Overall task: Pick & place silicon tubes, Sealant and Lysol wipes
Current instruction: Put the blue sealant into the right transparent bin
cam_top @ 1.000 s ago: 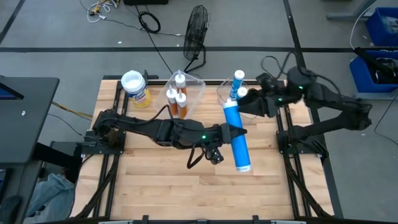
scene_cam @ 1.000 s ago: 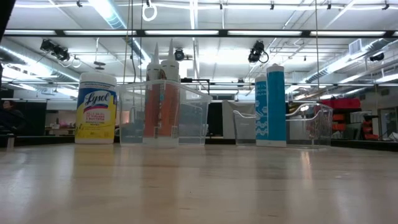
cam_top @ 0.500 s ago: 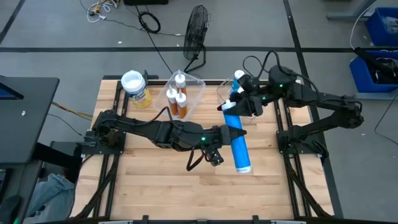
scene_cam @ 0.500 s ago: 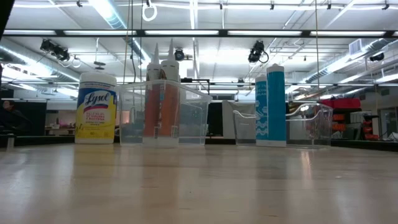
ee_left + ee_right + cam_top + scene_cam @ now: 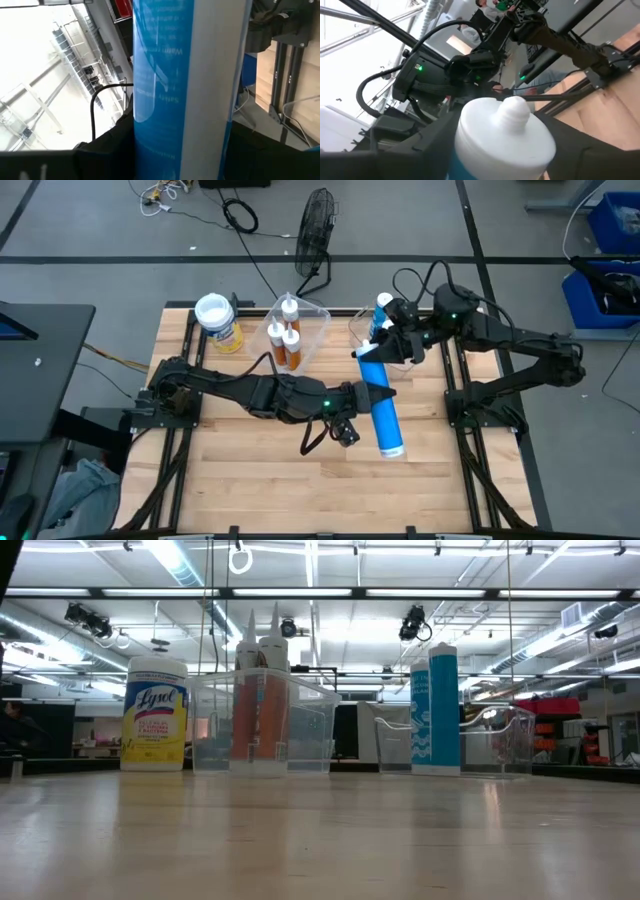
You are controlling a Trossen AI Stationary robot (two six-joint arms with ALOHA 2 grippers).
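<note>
Orange tubes [image 5: 284, 340] binned. Left gripper [image 5: 377, 393] clamps blue sealant tube [image 5: 380, 406] aloft; right gripper [image 5: 372, 352] closing around its cap. Lysol wipes [image 5: 217, 321] unplaced.

Blue-white tube [image 5: 185, 85] filling view, wooden table [image 5: 300, 75] beyond

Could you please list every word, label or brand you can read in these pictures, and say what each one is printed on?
"Lysol": on the label of the yellow wipes canister, clear in the low view.
Smaller lines under that logo: too small to read.
Pale lettering on the blue tube held in the left gripper: blurred, not readable.
White pattern on the standing blue tube: no legible words.
</note>
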